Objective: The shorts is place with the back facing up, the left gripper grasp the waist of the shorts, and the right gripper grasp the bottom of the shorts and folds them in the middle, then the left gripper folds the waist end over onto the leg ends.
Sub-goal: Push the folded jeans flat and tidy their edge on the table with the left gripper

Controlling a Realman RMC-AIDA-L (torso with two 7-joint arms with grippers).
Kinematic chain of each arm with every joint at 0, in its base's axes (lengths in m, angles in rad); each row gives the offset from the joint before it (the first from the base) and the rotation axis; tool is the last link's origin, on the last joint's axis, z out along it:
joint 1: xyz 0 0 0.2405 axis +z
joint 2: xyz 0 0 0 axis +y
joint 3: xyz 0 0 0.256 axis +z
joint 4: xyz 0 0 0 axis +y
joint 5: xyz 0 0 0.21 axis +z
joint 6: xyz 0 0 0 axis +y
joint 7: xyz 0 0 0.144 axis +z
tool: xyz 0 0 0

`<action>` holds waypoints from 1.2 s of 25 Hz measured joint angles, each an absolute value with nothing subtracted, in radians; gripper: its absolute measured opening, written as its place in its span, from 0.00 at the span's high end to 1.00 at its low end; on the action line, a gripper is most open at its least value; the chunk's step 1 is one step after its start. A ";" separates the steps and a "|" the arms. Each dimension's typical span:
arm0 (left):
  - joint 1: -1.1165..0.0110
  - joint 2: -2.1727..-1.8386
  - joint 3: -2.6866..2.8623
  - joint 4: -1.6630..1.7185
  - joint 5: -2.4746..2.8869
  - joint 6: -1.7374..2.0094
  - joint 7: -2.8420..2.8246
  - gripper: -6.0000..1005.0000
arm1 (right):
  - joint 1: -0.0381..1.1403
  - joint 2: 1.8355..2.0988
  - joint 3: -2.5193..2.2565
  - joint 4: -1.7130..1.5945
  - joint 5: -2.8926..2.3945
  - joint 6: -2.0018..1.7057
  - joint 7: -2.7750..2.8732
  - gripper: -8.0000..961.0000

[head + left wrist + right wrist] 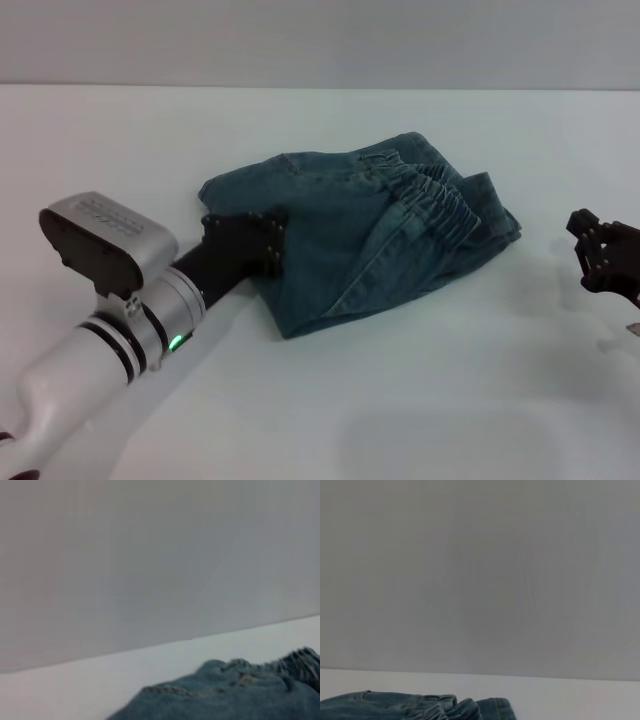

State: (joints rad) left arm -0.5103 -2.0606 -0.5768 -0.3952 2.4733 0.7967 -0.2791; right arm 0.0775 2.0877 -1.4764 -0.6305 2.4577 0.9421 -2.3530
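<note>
The shorts (370, 235) lie folded, waist (440, 205) far-right; left gripper (262, 243) touches the near-left edge, fingers unclear. Right gripper (603, 255) sits well apart, fingers unclear, partly cropped.

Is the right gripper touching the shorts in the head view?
No. The right gripper sits apart at the table's right edge, with bare white table between it and the shorts.

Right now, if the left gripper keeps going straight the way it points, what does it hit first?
The left gripper already sits at the near-left edge of the shorts, so it would push into that folded denim first, heading toward the waist of the shorts. How high it rides above the table is unclear.
</note>
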 joint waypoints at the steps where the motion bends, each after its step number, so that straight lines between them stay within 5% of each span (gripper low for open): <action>1: -0.508 -2.061 -0.582 -0.396 2.473 0.806 -0.276 0.98 | 0.079 2.088 -1.480 -0.631 2.460 0.941 -2.353 0.91; 14: -0.305 -2.059 -0.574 -0.562 2.591 0.927 -0.288 0.98 | 0.092 2.085 -1.493 -0.623 2.465 0.936 -2.353 0.91; 30: -0.434 -2.059 -0.596 -0.503 2.597 0.735 -0.407 0.98 | 0.108 2.084 -1.492 -0.607 2.465 0.936 -2.354 0.90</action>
